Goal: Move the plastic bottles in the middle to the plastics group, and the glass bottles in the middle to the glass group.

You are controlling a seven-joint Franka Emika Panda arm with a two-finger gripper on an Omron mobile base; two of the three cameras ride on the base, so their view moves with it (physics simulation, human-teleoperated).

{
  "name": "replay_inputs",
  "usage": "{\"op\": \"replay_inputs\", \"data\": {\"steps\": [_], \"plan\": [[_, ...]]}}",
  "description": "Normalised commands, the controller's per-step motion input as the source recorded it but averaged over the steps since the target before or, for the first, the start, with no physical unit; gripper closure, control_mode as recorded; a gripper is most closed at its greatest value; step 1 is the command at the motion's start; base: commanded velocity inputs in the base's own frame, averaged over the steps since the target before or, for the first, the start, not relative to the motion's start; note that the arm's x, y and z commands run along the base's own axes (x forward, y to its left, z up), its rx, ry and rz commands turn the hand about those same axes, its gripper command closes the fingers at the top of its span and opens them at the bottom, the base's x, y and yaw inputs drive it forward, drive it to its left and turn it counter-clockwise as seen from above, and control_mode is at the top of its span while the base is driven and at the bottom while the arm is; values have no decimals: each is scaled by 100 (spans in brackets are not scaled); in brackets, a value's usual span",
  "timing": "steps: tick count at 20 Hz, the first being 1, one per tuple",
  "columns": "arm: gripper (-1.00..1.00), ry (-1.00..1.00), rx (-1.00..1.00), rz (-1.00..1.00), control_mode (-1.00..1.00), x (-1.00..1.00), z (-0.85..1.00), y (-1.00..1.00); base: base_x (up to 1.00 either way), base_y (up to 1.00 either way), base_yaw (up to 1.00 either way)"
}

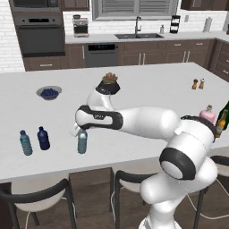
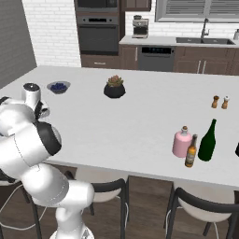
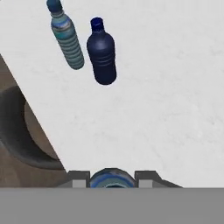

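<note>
Pincer point(image 3: 113, 181) stood directly over the pale-blue water bottle point(image 1: 82, 142), fingers flanking its cap; whether they pressed it could not be told. The bottle stood upright on the worktop point(image 1: 134, 94), near its front edge. Beyond it from the hand camera, the navy bottle point(image 3: 101, 52) and teal bottle point(image 3: 68, 41) stood close together, presumably the destination. No readable labels.

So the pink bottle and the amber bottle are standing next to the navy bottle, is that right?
Not quite. The pink bottle and the amber bottle stand next to the green bottle, as the right base view shows. The navy bottle is far off along the counter, beside the teal bottle.
</note>
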Motion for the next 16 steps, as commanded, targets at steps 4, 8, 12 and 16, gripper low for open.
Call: {"op": "replay_inputs", "data": {"steps": [4,8,12,16], "plan": [[100,-1,0,3,-100,9,0,99,0,0,0],[100,-3,0,1,-100,29,-5,82,0,0,0],[100,-5,0,2,-100,36,-2,57,0,0,0],[100,0,0,0,-100,22,-9,25,0,0,0]]}}
